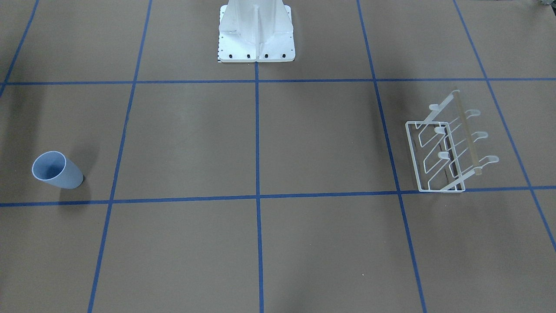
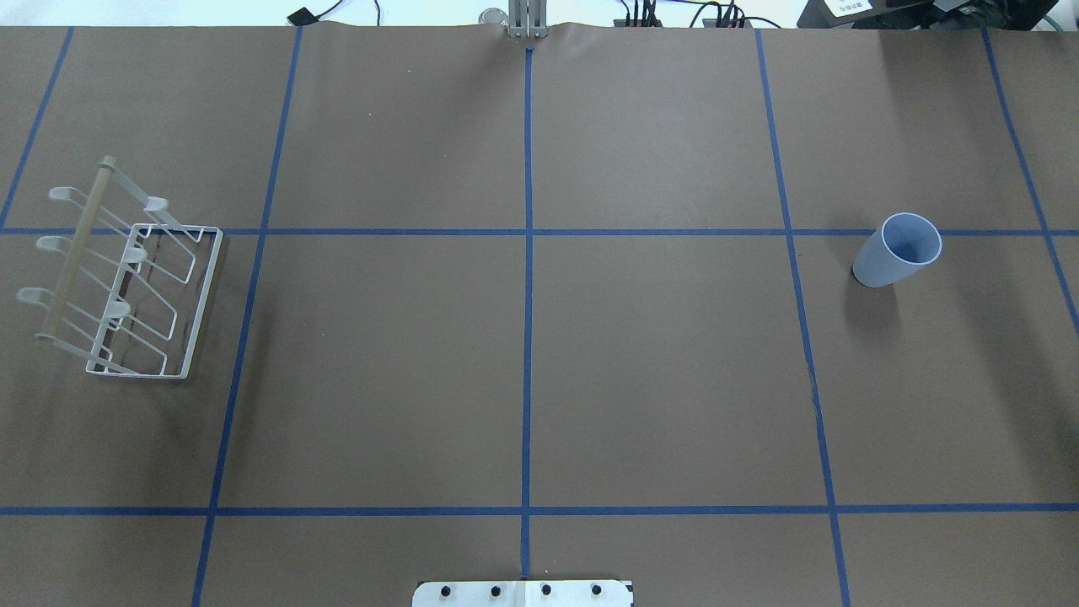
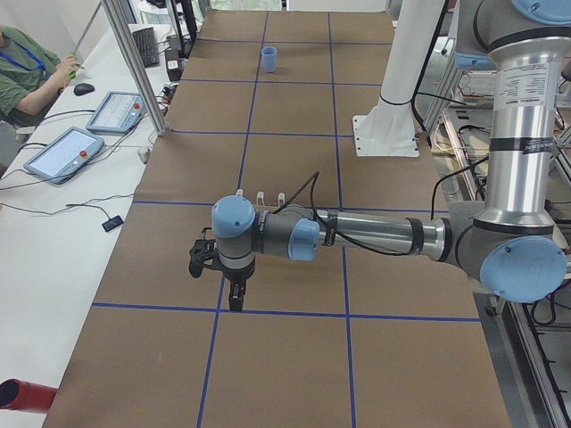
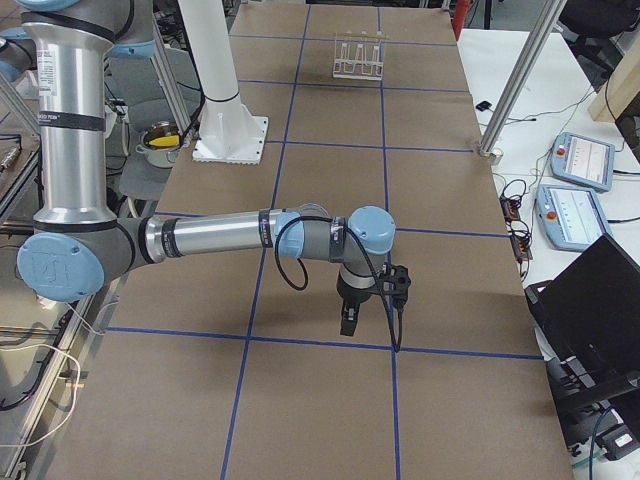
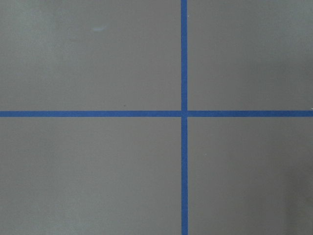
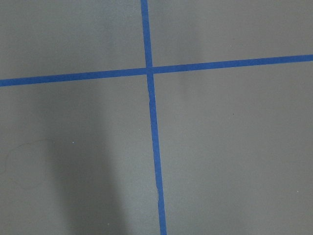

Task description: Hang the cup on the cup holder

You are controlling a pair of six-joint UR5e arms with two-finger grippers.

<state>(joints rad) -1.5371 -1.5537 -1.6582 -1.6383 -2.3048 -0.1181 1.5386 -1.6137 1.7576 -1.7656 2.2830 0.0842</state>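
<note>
The light blue cup (image 2: 896, 250) stands upright, mouth up, on the right side of the table; it also shows in the front view (image 1: 57, 170) and far off in the left side view (image 3: 268, 60). The white wire cup holder (image 2: 126, 278) stands on the left side, its prongs bare, also in the front view (image 1: 443, 150) and right side view (image 4: 360, 55). My left gripper (image 3: 235, 299) hangs above the table near the holder. My right gripper (image 4: 348, 322) hangs above the table on the cup's side. Both show only in side views, so I cannot tell whether they are open or shut.
The white robot pedestal (image 1: 256, 30) stands at the table's middle edge. Blue tape lines (image 2: 528, 253) grid the brown table. Both wrist views show only tape crossings. An operator (image 3: 27, 71), tablets (image 3: 62, 152) and a laptop (image 4: 590, 300) sit beside the table.
</note>
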